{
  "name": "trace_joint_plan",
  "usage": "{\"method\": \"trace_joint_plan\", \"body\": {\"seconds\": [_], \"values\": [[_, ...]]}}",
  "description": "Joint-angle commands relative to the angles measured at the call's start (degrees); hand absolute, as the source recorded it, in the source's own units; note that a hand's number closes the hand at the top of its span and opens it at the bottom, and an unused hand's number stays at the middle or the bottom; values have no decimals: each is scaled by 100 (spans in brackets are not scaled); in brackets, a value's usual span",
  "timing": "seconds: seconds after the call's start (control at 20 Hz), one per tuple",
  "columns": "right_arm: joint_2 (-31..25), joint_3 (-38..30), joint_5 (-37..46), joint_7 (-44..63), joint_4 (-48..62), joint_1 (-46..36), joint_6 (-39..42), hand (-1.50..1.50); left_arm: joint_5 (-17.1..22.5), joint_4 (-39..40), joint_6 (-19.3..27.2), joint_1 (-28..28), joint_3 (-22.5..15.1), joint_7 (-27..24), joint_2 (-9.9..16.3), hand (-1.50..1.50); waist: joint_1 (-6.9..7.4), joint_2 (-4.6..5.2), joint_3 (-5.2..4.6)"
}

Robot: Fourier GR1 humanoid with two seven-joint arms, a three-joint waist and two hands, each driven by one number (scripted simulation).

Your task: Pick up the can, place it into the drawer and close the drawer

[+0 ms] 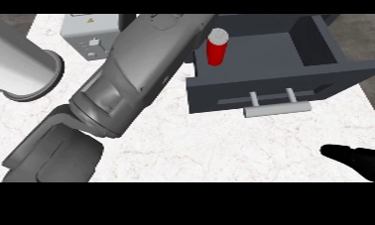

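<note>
A red can with a white top stands upright inside the open dark grey drawer, close to its left wall. My left forearm comes in from the lower left and runs up to the drawer's left corner, ending right beside the can. The left hand itself does not show; it is hidden past the forearm's end at the top edge. Whether it touches the can cannot be told. The right hand lies at the lower right edge on the counter, fingers straight, apart from the drawer. The drawer's pale bar handle faces me.
A pale grey box with a small warning label stands at the back left. A large silver cylinder lies at the left edge. The white marble counter shows in front of the drawer.
</note>
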Motion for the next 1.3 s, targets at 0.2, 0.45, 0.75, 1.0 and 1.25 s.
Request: {"method": "trace_joint_plan", "body": {"seconds": [0.2, 0.45, 0.75, 1.0, 1.25], "values": [[-477, 725, 1533, -528, 765, -519, 60, -150, 440, -87, 50, 115, 16, -291, 0, -150, 98, 5, -2], [-538, 1280, 2547, -840, 1528, -974, -195, -150, 452, 79, 164, -239, 45, -215, 0, -150, 250, -19, -2], [-446, 1777, 3524, -1311, 2920, -1424, -659, -150, 275, 205, 36, -128, -106, -375, 0, -150, 430, -36, -2], [-306, 1968, 4318, -1590, 4232, -1768, -1298, -150, 217, 204, -135, -179, 45, -268, 2, -150, 583, -82, -8], [34, 1972, 4743, -1981, 5724, -2353, -2082, -150, 269, 26, -314, -75, 194, -132, 246, -150, 698, -89, -8]]}}
